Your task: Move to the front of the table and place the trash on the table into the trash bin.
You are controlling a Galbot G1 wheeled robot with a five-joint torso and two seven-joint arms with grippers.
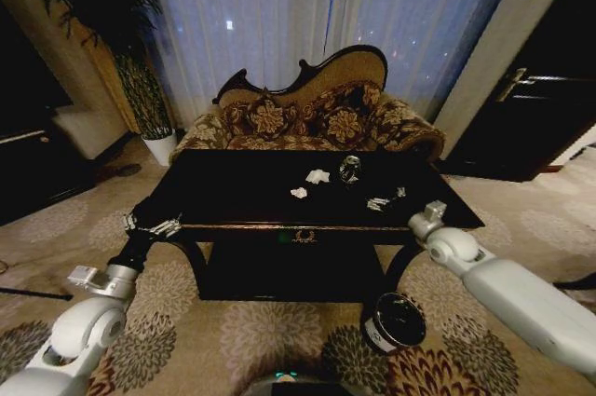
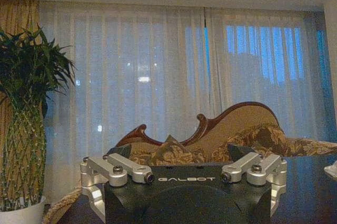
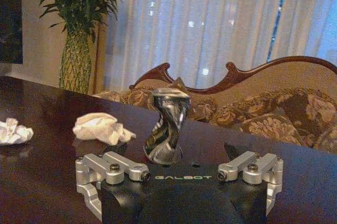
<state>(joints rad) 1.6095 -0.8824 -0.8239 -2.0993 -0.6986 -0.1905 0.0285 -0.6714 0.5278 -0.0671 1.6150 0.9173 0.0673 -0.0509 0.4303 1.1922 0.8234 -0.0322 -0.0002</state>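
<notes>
- Risk: the twisted clear piece (image 3: 167, 126) stands upright just ahead of the right gripper (image 3: 179, 179), whose fingers are spread and hold nothing; a glancing approach could tip it over and send it rolling along the glossy table (image 1: 233, 186).
- Risk: the trash bin (image 1: 394, 321) sits on the carpet below the table's front right corner, so a release from table height could miss it.
- The left gripper (image 1: 154, 226), spread and empty, hovers at the front left corner, well apart from the trash.
- Count: two white paper lumps (image 1: 318, 175) (mid-table), one twisted clear piece, one bin.
</notes>
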